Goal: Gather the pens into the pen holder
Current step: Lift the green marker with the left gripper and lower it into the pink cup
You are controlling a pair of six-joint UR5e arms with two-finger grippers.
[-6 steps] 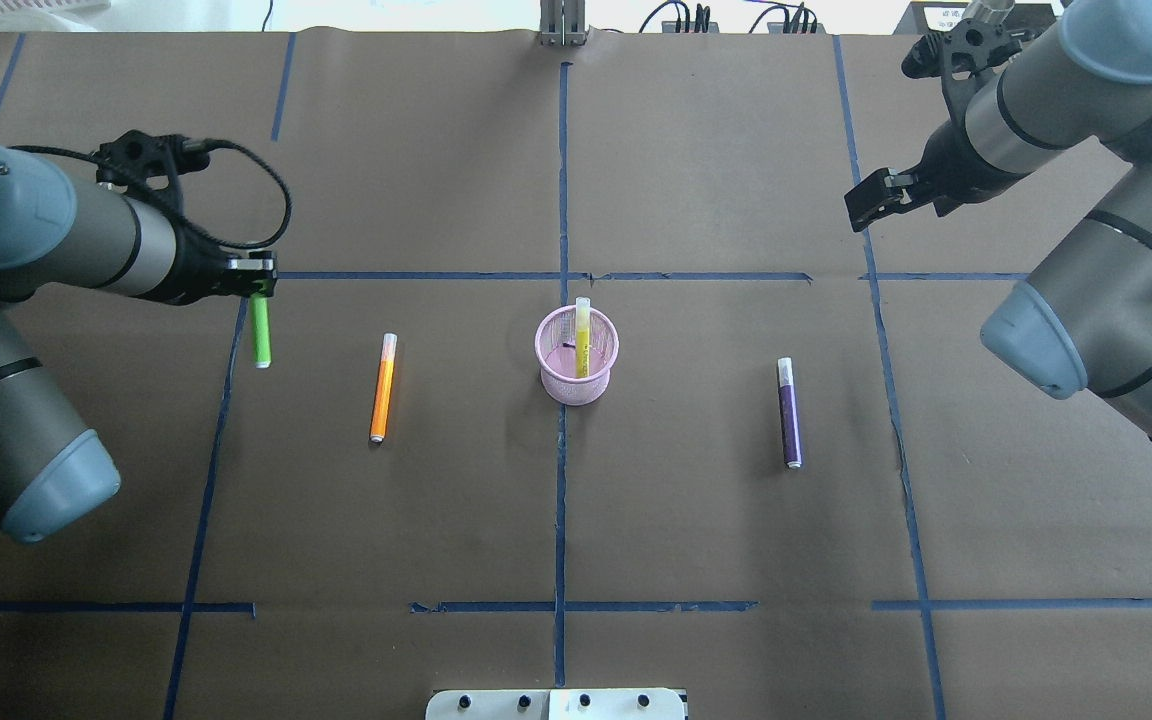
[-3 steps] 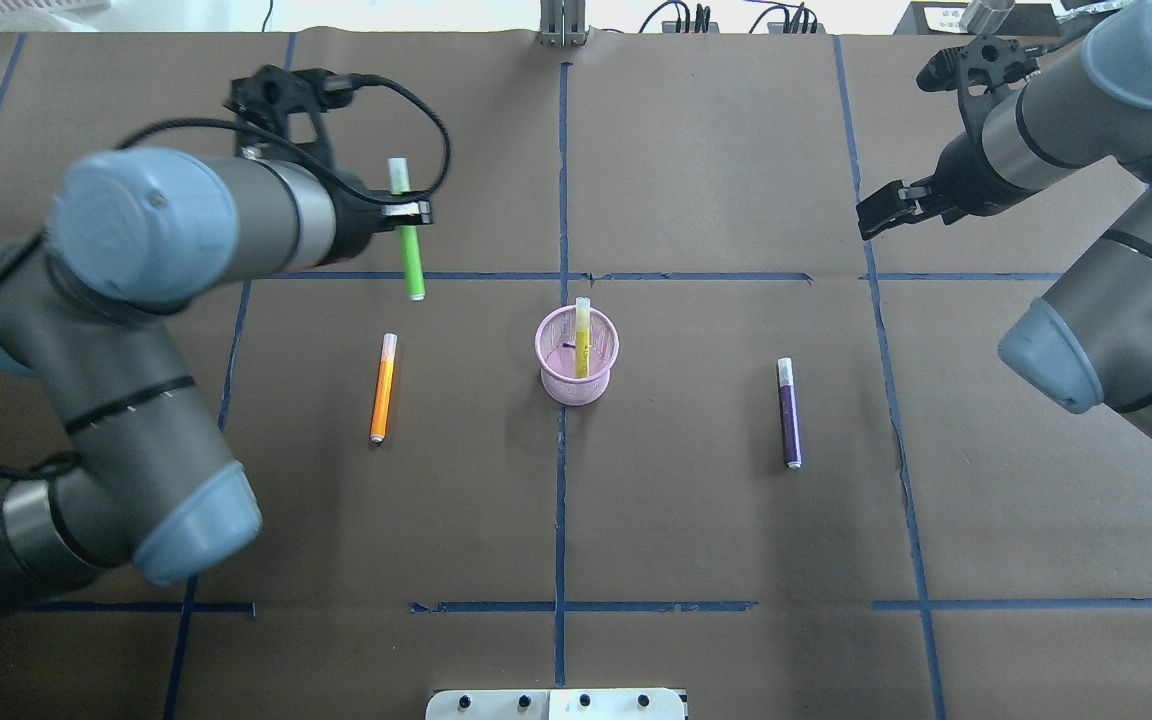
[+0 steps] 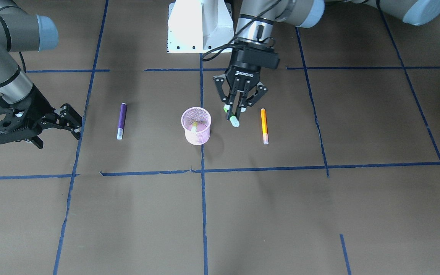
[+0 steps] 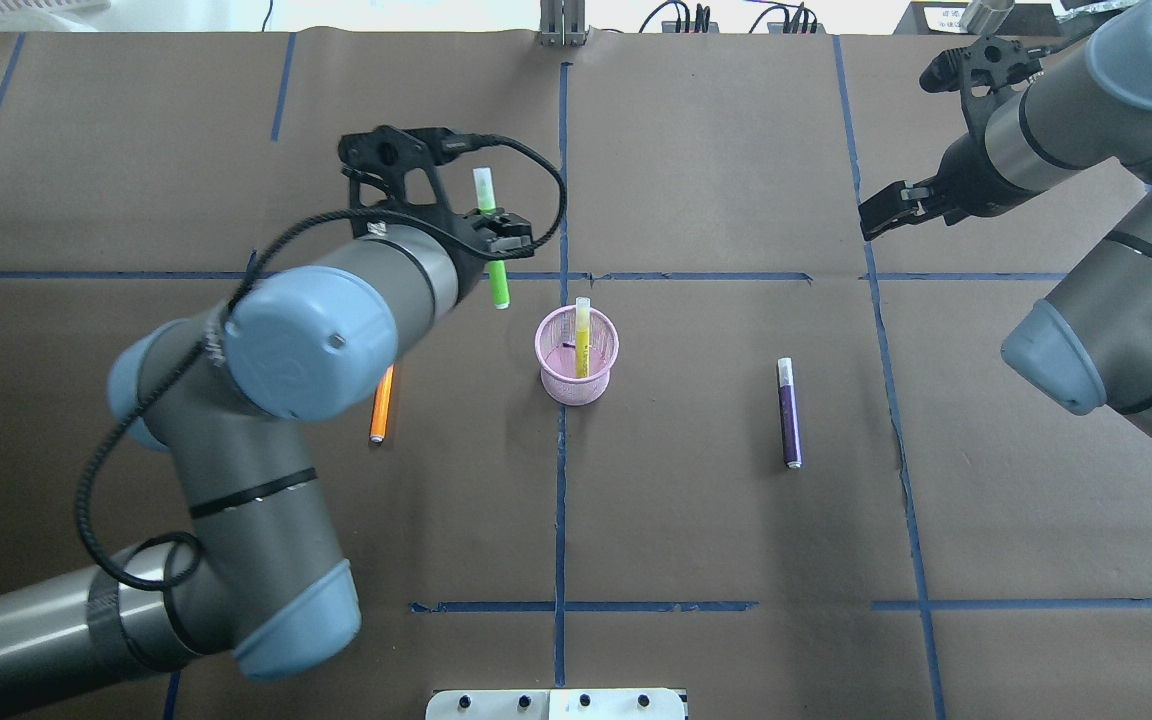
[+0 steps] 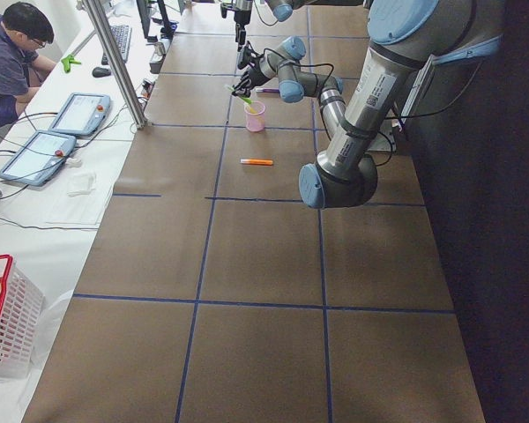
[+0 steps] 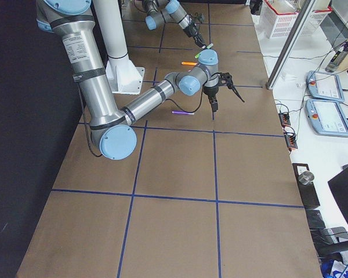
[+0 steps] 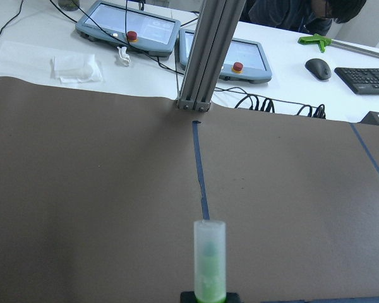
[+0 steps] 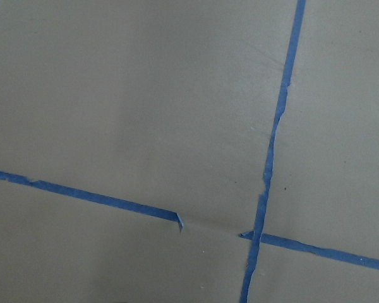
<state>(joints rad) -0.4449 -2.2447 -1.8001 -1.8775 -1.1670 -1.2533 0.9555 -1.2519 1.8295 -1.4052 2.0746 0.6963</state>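
The pink mesh pen holder (image 4: 577, 372) (image 3: 196, 134) stands at the table's middle with the yellowish pen (image 4: 582, 335) upright in it. My left gripper (image 4: 496, 232) (image 3: 236, 108) is shut on the bright green pen (image 4: 498, 280) (image 3: 234, 121) and holds it in the air just left of and beyond the holder; its pale cap pokes up into the lower middle of the left wrist view (image 7: 210, 259). The orange pen (image 3: 264, 124) (image 4: 380, 410) lies left of the holder, partly under my left arm. The purple pen (image 4: 788, 412) (image 3: 121, 119) lies right of it. My right gripper (image 4: 876, 210) (image 3: 61, 130) is open and empty, far right.
Blue tape lines (image 4: 561, 470) split the brown table cover into squares. A metal post (image 4: 561, 25) stands at the far edge and the white robot base (image 3: 199, 26) at the near one. An operator (image 5: 18, 44) sits beyond the far edge with tablets.
My left arm has swung right with the green pen, from the table's left side to just beside the pen holder. The right gripper has barely moved.
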